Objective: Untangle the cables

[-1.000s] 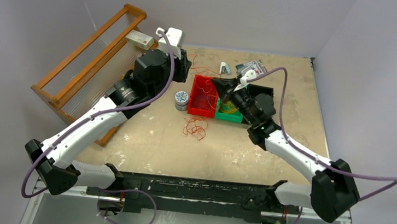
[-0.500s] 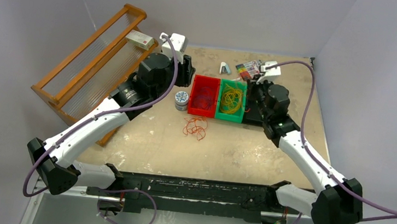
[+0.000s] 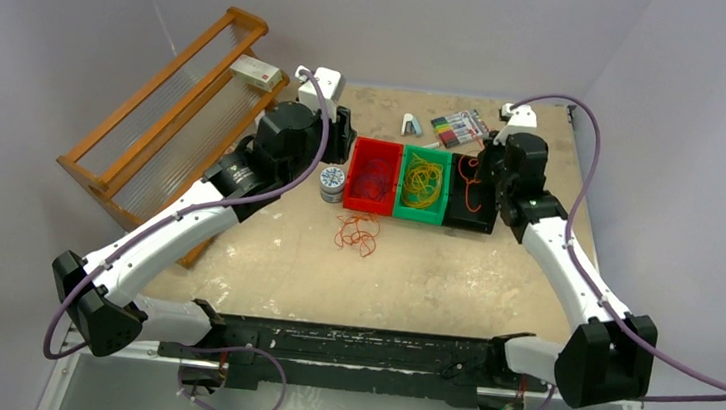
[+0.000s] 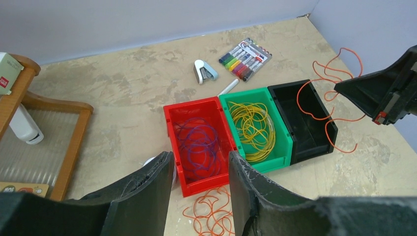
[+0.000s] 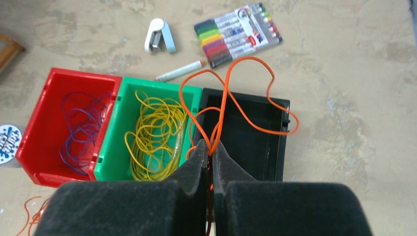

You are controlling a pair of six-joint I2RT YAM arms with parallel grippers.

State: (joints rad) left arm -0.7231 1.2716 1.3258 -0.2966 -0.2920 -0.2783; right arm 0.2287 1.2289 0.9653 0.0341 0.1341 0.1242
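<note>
My right gripper (image 5: 210, 148) is shut on an orange cable (image 5: 231, 93) and holds its loops over the black bin (image 5: 271, 147); the cable also shows in the left wrist view (image 4: 328, 78) and the top view (image 3: 465, 180). Yellow cables (image 5: 155, 132) lie in the green bin (image 5: 112, 147), purple ones (image 5: 78, 128) in the red bin (image 5: 37, 132). A tangle of orange cables (image 3: 357, 232) lies on the table in front of the bins, also in the left wrist view (image 4: 211, 216). My left gripper (image 4: 199, 172) is open and empty, high up by the red bin's back left corner.
A small round tin (image 3: 331, 182) stands left of the red bin. A stapler (image 3: 412, 124), a white marker (image 5: 179, 71) and a pack of markers (image 3: 459, 126) lie behind the bins. A wooden rack (image 3: 162, 115) with a small box (image 3: 257, 73) stands at the left.
My right gripper has swung right from over the green bin to over the black bin, carrying the orange cable. The left arm has shifted slightly.
</note>
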